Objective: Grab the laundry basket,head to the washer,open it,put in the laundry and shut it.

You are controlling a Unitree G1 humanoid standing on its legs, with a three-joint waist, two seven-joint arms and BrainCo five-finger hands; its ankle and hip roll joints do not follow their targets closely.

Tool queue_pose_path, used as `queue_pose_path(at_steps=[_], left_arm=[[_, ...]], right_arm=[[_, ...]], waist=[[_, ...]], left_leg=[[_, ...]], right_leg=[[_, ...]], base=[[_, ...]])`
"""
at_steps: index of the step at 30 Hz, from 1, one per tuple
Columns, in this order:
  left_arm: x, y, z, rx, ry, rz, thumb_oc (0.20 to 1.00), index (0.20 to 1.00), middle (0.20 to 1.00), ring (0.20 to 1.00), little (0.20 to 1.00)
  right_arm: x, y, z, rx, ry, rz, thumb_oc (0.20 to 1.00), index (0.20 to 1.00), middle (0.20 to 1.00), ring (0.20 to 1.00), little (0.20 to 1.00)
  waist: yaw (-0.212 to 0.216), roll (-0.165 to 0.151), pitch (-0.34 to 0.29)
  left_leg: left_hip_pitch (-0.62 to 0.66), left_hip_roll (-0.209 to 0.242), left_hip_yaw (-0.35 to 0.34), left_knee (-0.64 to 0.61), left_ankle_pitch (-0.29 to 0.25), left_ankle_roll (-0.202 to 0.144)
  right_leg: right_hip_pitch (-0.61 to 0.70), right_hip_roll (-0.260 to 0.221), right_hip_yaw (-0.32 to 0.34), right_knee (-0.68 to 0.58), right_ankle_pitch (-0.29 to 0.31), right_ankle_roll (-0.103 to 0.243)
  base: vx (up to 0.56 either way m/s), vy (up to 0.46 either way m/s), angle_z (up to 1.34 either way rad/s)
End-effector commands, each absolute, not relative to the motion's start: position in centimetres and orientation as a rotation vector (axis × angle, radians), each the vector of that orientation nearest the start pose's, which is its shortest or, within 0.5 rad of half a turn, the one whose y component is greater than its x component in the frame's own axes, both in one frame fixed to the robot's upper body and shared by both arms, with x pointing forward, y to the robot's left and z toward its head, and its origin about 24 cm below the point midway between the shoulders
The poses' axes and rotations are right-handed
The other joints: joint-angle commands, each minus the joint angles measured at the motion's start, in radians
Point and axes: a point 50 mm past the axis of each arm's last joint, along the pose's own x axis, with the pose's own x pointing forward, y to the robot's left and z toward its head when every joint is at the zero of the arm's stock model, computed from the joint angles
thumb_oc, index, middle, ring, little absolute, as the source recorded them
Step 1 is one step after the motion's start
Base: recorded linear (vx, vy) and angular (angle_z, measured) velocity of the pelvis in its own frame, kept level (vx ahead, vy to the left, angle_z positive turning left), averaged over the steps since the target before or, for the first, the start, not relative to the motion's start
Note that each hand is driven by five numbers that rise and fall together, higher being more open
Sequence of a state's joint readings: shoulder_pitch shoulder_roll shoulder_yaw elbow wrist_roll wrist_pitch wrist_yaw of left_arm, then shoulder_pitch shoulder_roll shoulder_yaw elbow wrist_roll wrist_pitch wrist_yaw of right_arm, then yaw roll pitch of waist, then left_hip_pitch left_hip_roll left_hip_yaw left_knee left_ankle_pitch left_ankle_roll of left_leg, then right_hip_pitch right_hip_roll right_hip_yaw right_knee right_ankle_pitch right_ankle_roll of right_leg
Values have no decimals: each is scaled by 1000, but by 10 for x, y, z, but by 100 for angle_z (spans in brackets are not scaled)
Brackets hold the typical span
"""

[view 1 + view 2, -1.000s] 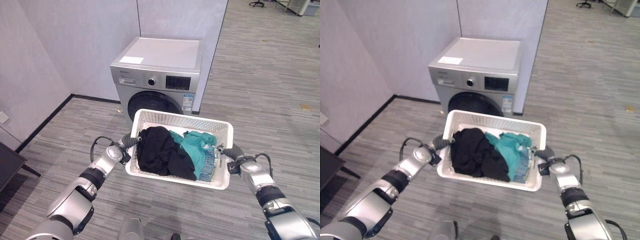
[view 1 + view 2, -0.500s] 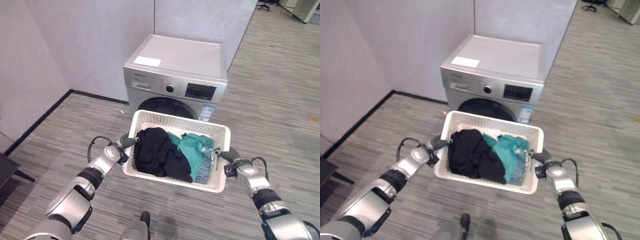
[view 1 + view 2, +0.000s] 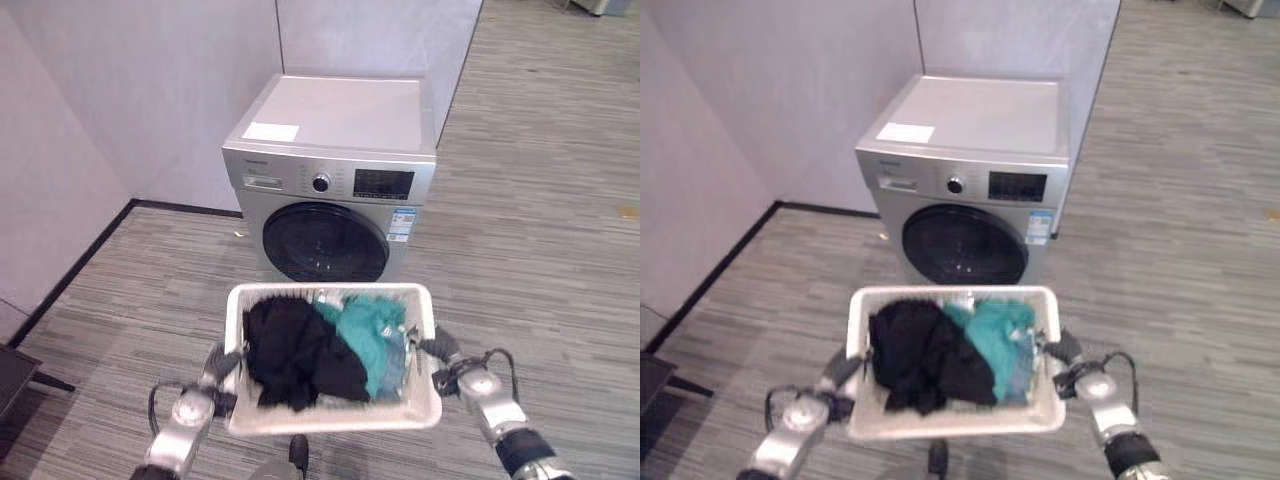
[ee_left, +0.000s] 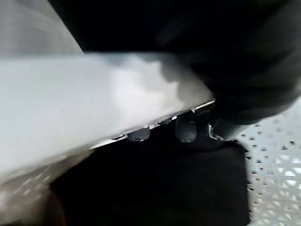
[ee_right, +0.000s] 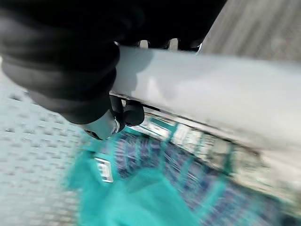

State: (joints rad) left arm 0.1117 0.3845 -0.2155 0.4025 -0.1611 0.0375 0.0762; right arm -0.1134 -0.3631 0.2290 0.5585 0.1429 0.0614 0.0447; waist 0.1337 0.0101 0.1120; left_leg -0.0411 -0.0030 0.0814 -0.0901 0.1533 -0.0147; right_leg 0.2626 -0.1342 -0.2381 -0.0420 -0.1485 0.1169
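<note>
Both hands are hooked over the white laundry basket (image 3: 330,420) rims: left hand (image 3: 222,362) at 9 o'clock, right hand (image 3: 437,348) at 3, clothes inside, washer (image 3: 335,180) at 12, door closed.

The grey, wood-grain plank floor (image 3: 540,250) ran in stripes across the room and away toward the far right. Plain pale grey walls (image 3: 150,90) met in a corner, with a black skirting strip (image 3: 75,270) along their base. A dark tabletop corner (image 3: 15,372) stood at the left edge.
</note>
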Motion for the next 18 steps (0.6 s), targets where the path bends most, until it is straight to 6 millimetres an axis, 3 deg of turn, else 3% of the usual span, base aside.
queue_pose_path(at_steps=[1,6,9,14,18], left_arm=[[236,248,-14,221,296,153,200,200,200,200,200],[237,257,-7,248,274,179,200,200,200,200,200],[240,264,7,282,224,192,200,200,200,200,200],[249,282,65,371,12,229,200,200,200,200,200],[261,294,121,502,-158,233,200,200,200,200,200]], right_arm=[[259,-239,-12,-338,357,33,200,200,200,200,200],[264,-242,16,-356,240,30,200,200,200,200,200],[265,-252,39,-381,156,2,200,200,200,200,200],[268,-275,73,-414,70,-62,200,200,200,200,200],[263,-305,92,-462,66,-149,200,200,200,200,200]], waist=[[23,2,-44],[12,-10,-45],[6,-25,-41],[18,-61,-11],[12,-70,-13]], left_leg=[[101,73,-100,36,-175,-51],[106,71,-91,17,-173,-50],[103,69,-83,19,-180,-49],[40,57,-53,170,-264,-28],[59,9,-43,186,-302,25]], right_leg=[[-149,-97,-64,59,117,15],[-152,-106,-66,54,127,24],[-154,-110,-62,38,142,30],[-181,-143,-29,30,180,50],[-237,-195,27,155,186,64]], base=[[8,37,3],[-11,31,-4],[-30,47,-7],[-70,95,-12],[-33,257,-41]])
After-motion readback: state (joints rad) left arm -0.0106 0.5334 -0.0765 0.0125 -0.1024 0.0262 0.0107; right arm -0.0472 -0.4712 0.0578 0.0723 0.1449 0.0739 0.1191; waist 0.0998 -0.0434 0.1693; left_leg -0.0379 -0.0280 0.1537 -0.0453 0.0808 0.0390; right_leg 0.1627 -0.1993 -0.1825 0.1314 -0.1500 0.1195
